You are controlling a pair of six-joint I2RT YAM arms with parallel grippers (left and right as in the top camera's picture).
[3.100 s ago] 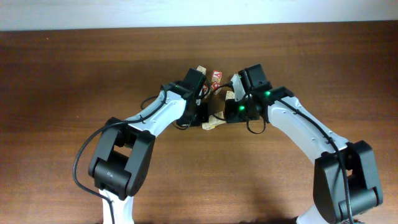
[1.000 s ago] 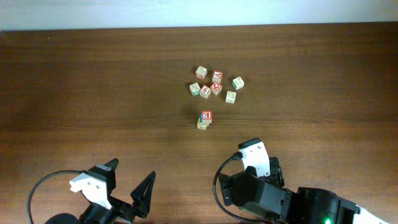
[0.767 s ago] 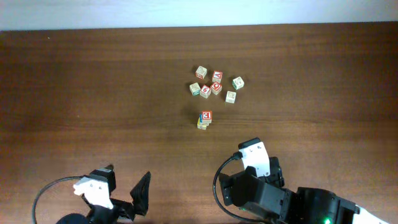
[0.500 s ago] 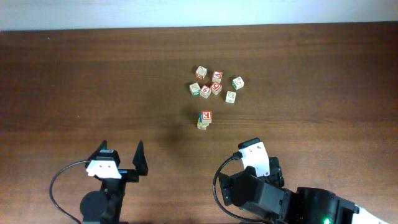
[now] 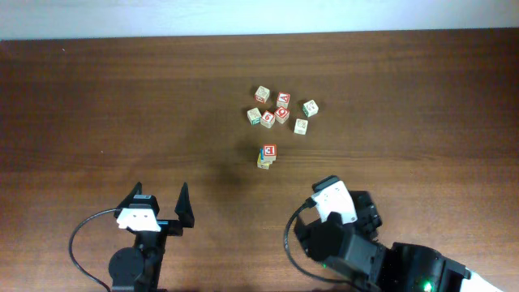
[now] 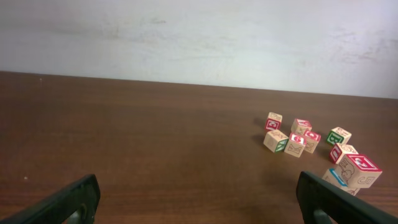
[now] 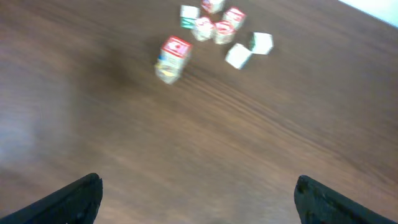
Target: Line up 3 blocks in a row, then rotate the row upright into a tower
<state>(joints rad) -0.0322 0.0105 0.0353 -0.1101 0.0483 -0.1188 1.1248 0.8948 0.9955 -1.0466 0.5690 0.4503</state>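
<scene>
Dark wood table [image 5: 97,105]; pale blocks [image 5: 281,113], red/green/blue letter faces; left gripper [image 5: 160,193], right gripper [image 7: 199,198] spread wide, empty.

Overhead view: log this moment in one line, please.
left gripper: open, empty | right gripper: open, empty | blocks: loose cluster plus stacked pair | contact: none

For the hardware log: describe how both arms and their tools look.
The left tool has two dark tapered fingers on a white block, a black cable looping behind. The right tool has matching dark fingers; the black right arm bears a white cover, black cable and green light.
</scene>
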